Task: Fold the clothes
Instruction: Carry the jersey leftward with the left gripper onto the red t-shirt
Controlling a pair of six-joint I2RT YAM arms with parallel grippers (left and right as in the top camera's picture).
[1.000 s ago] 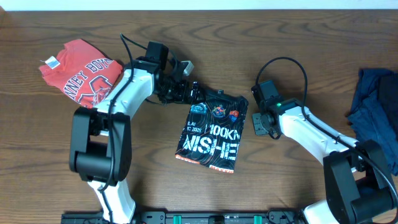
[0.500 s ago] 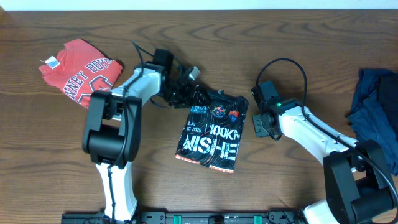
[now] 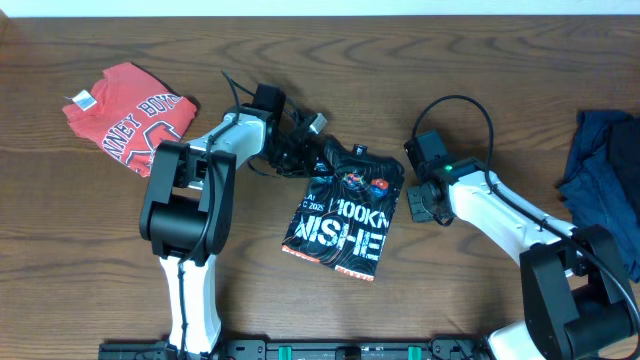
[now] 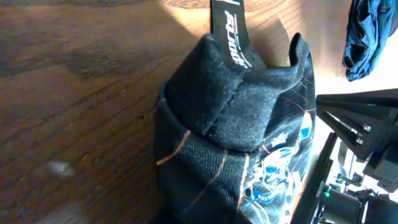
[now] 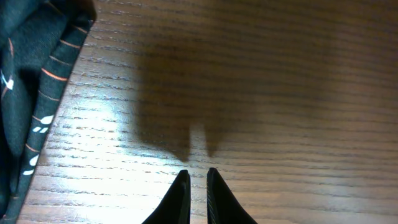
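Left gripper (image 3: 322, 150): clenched on the bunched top edge of the black shirt (image 3: 342, 220) at the table (image 3: 470, 70) centre. Right gripper (image 5: 198, 182): nearly closed, empty, beside the shirt's right edge.

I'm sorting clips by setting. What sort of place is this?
Probably a robotics lab or test bench, not a home: a left arm and right arm at a wooden table, with a red shirt, black shirt and blue clothes laid out.
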